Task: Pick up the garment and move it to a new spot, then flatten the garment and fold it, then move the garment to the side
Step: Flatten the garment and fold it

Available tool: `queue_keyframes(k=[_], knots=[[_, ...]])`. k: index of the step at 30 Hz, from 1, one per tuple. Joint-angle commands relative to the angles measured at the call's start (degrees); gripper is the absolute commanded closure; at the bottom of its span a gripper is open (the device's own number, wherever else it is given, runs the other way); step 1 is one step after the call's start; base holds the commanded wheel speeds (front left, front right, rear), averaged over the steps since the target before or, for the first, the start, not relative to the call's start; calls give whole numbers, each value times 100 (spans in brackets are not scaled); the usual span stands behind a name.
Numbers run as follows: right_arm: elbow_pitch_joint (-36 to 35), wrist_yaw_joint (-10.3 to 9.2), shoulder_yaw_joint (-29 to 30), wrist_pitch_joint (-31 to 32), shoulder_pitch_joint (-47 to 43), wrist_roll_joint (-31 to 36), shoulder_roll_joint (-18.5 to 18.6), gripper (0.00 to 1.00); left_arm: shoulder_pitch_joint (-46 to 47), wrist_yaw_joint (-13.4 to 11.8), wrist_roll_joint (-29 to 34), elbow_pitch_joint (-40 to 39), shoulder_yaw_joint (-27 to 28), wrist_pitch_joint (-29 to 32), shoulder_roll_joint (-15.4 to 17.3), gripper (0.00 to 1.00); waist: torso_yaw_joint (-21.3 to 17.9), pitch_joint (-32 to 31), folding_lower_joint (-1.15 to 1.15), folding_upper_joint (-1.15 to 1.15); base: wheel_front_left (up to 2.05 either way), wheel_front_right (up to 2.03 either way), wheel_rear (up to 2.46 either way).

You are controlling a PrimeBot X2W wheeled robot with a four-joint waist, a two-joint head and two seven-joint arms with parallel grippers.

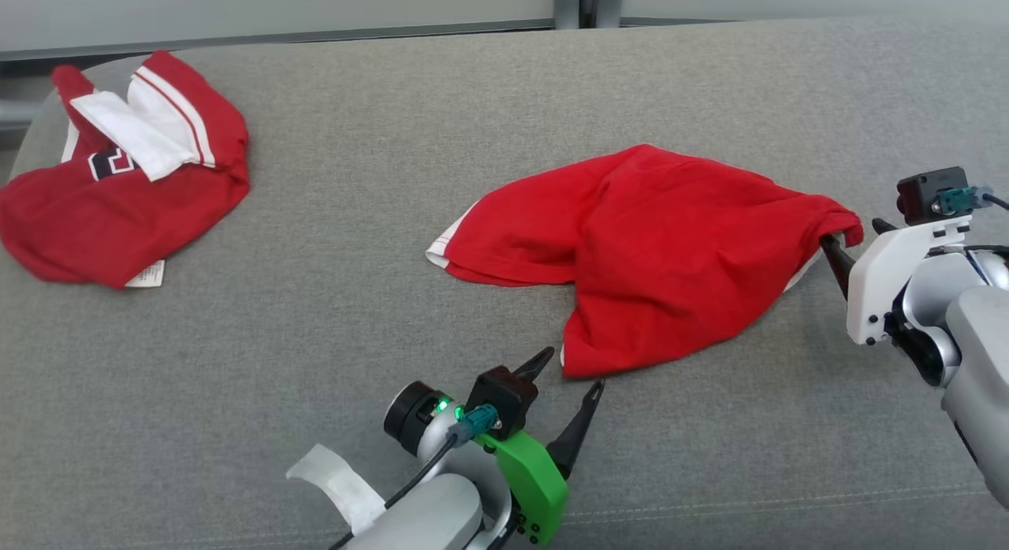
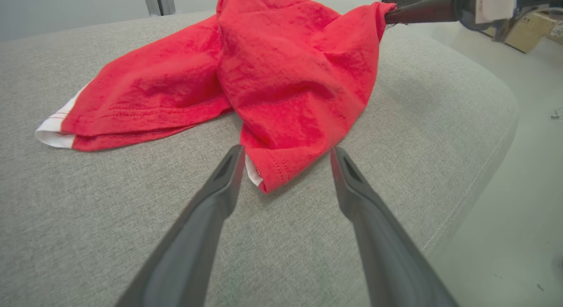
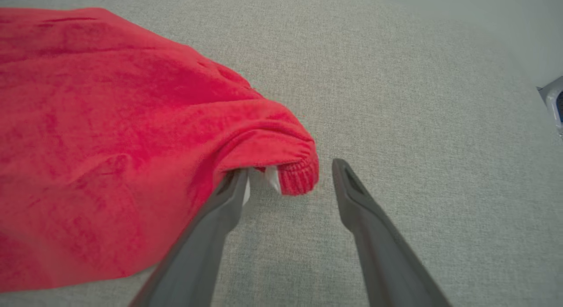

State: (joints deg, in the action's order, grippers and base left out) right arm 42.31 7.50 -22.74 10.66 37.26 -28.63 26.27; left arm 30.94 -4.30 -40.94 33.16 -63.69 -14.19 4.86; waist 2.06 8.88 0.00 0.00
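Far left on the grey cushion (image 1: 355, 337) lies a second red-and-white garment (image 1: 118, 187), well apart and no concern of mine. My left jaws stand wide open and low, straddling the near corner of the red garment (image 1: 654, 243), which sits crumpled mid-cushion. I judge they are placed to pinch that corner for flattening. At the right, my right jaws gape too, gripping nothing; the rolled hem merely drapes over one finger.

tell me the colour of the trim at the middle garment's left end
White trim on the red garment; best in the left wrist view.
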Motion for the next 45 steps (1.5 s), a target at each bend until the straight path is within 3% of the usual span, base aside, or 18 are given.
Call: queue_keyframes(k=[1, 10, 18, 19, 20, 21, 22, 23, 24, 25, 26, 35, 45], knots=[[-26, -2, -72, -44, 66, -71, 57, 0, 104, 33, 89, 104, -28, -35, -15, 0, -197, 68, 0, 0, 0, 0, 0], [-347, -2, -529, -376, 209, -512, 321, 0, 388, 32, 430, 1320, -203, -89, -115, 0, -947, 201, 0, 0, 0, 0, 0], [-621, -2, -441, -697, 108, -729, 468, 0, 499, 83, 670, 1712, -188, -103, -144, 0, -1210, 308, 0, 0, 0, 0, 0], [-649, -2, -416, -734, 100, -747, 469, 0, 509, 62, 701, 1679, -144, -103, -148, 5, -1220, 312, 0, 0, 0, 0, 0], [-679, -2, -387, -771, 98, -766, 466, 0, 530, 22, 752, 1616, -95, -104, -151, 16, -1228, 314, 0, 0, 0, 0, 0], [-703, -2, -361, -806, 89, -777, 463, 0, 536, -4, 810, 1559, -40, -104, -152, 29, -1233, 313, 0, 0, 0, 0, 0], [-722, -2, -334, -842, 78, -778, 463, 0, 524, -22, 869, 1498, -8, -104, -151, 53, -1231, 308, 0, 0, 0, 0, 0], [-722, -2, -334, -842, 78, -778, 463, 0, 524, -22, 869, 1498, -8, -104, -151, 53, -1231, 308, 0, 0, 0, 0, 0], [-759, -2, -287, -888, 62, -775, 444, 0, 488, -20, 997, 1410, 52, -100, -131, 92, -1216, 294, 0, 0, 0, 0, 0], [-759, -2, -287, -888, 62, -775, 444, 0, 488, -20, 997, 1410, 52, -100, -131, 92, -1216, 294, 0, 0, 0, 0, 0], [-783, -2, -270, -904, 54, -774, 426, 0, 468, 25, 1069, 1388, 58, -100, -106, 100, -1203, 284, 0, 0, 0, 0, 0], [-1024, -2, 85, -974, -256, -834, 438, 0, 250, 148, 1062, 590, 598, -101, 167, 100, -843, 79, 0, 0, 0, 0, 0], [-1615, -2, 174, -772, -863, -902, 359, 0, -580, -442, 535, -1144, 1329, 354, 1434, 100, -563, -166, 0, 0, 0, 0, 0]])
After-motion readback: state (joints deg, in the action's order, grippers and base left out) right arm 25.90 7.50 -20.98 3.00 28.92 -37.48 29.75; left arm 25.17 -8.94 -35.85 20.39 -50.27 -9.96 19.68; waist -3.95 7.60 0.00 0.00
